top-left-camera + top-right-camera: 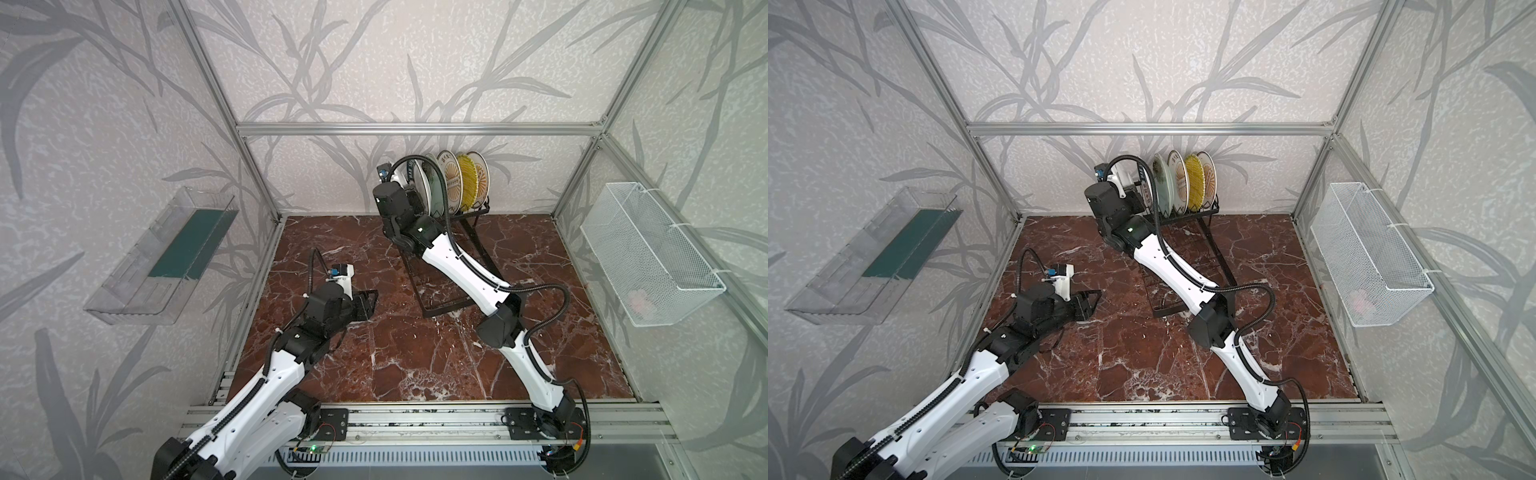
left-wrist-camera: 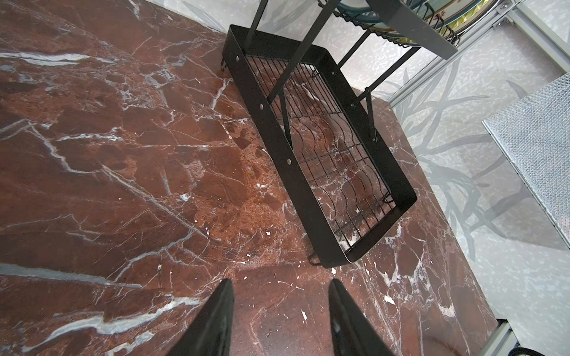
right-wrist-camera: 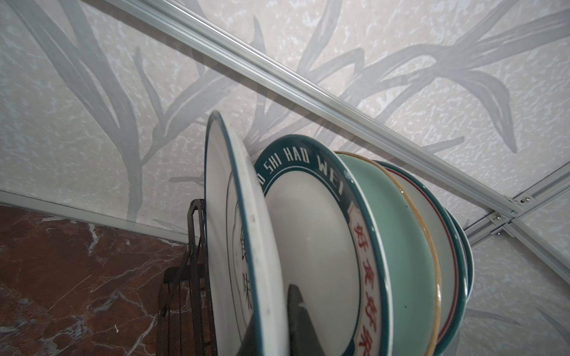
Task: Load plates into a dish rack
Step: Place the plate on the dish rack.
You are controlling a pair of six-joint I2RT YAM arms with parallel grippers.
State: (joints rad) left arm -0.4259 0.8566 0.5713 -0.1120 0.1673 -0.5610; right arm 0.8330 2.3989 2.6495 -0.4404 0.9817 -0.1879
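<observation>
The right claw point(image 3: 290, 311) is pinched shut on the lower rim of the teal-rimmed white plate point(image 3: 240, 222). It holds the plate on edge at the arm's end of the row in the dish rack point(image 1: 473, 214), since on edge is the only way it can slip between the upright bars. One dark finger shows against the plate's inner face and the other shows behind it. The plate's foot is out of sight, so I cannot tell whether it bears on the wires yet.

Just beside it stand the lettered-rim plate point(image 3: 308, 246) and the mint plate point(image 3: 398, 246). In a top view the row runs on with a sunburst plate point(image 1: 451, 183), the yellow striped plate point(image 1: 467, 183) and a second sunburst plate point(image 1: 482, 172), all upright and face to face.

The left claw point(image 2: 280, 308) hangs half spread and empty above the marble bench point(image 2: 123, 185). No plate lies there, so it is likely just parked out of the way.

The rack's upper shelf carries all six plates, counting the held one, while its lower grid tray point(image 2: 287, 148) holds nothing. The white mesh basket point(image 1: 623, 232) on the side wall has a pale pinkish thing at its bottom, too blurred to name. The clear plastic tray point(image 1: 124, 307) on the opposite wall shows only a dark green strip
</observation>
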